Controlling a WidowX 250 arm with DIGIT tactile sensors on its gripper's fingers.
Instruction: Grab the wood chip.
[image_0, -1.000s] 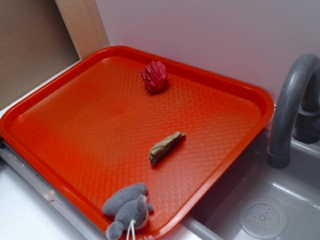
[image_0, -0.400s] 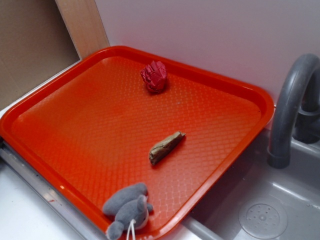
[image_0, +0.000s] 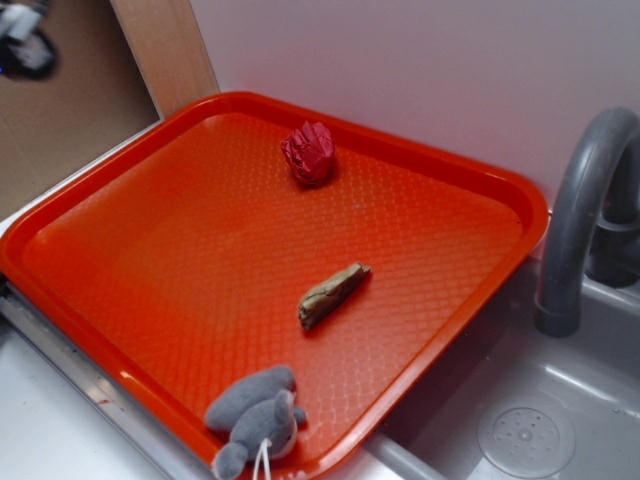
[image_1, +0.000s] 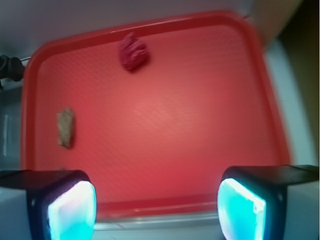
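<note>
On the tray (image_0: 120, 300) lies the chip (image_0: 332, 294), a rough tan-brown wedge, tapered at one end. High above, the gripper (image_1: 156, 207) hangs with jaws spread wide, grasping nothing.

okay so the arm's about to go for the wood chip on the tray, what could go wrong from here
The wood chip is small and lies flat on the tray, so the open gripper could skid over it or push it aside rather than pinching it.

In the wrist view the chip sits far off to the left, not between the fingers, so a large sideways correction is needed; a misjudged descent would close on bare tray.

The chip is tapered, so it may twist out if squeezed near its thin end.
</note>
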